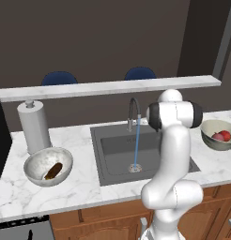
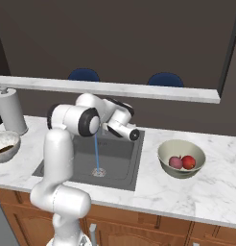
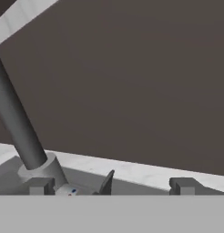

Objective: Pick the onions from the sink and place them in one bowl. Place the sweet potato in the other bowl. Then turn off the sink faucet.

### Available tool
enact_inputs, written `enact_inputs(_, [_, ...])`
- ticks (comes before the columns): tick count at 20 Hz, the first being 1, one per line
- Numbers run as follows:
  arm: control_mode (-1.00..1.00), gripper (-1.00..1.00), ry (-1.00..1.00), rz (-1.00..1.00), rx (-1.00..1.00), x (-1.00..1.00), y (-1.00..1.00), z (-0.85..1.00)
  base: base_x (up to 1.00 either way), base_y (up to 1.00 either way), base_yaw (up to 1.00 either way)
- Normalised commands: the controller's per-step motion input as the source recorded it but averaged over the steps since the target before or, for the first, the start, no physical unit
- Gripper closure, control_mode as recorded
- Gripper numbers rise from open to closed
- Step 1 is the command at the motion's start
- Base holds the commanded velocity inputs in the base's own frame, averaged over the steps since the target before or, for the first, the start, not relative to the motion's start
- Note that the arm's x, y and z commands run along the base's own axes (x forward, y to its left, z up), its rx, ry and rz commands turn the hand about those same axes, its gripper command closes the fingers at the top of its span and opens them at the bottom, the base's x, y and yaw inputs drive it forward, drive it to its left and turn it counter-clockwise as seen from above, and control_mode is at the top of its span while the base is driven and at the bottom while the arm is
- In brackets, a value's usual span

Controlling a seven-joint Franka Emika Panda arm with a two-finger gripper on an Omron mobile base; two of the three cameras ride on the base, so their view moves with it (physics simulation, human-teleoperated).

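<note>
Both onions [image 2: 188, 162] lie in the olive-beige bowl [image 2: 181, 144] on the counter right of the sink [image 1: 112, 168], a bright red one beside a duller pink one [image 2: 175, 162]. The sweet potato [image 1: 53, 170] rests in the silvery mottled bowl [image 1: 35, 164] left of the sink. A blue stream of water [image 1: 137, 140] falls from the faucet [image 1: 133, 110] onto the drain. In the hand view my gripper [image 3: 112, 186] is open at the faucet's base [image 3: 41, 168], and the small lever [image 3: 107, 182] stands between the fingertips [image 3: 184, 185] untouched. My own arm hides the hand in the left base view.
A paper towel roll [image 1: 34, 126] stands at the back left of the counter. A raised marble ledge [image 1: 108, 86] runs behind the sink, with two blue chairs [image 1: 58, 77] beyond it. A dark appliance [image 1: 0, 136] sits at the far left edge.
</note>
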Motion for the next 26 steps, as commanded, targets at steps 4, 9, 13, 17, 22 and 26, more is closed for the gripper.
enact_inputs(4, [-1.0, -1.0, 0.0, 0.01, 0.0, 0.14, 0.0, -0.11, 0.0, 0.0, 0.0])
enact_inputs(9, [-1.0, -1.0, 0.0, 0.01, 0.0, 0.12, 0.0, -0.13, 0.0, 0.0, 0.0])
enact_inputs(13, [-1.0, -1.0, 0.0, 0.01, 0.0, 0.13, 0.0, -0.12, 0.0, 0.0, 0.0])
enact_inputs(17, [-1.0, -1.0, 0.0, 0.01, 0.0, 0.15, 0.0, -0.08, 0.0, 0.0, 0.0])
enact_inputs(22, [-1.0, -1.0, 0.0, 0.01, 0.0, 0.18, 0.0, -0.07, 0.0, 0.0, 0.0])
enact_inputs(26, [-1.0, -1.0, 0.0, 0.01, 0.0, 0.19, 0.0, -0.09, 0.0, 0.0, 0.0])
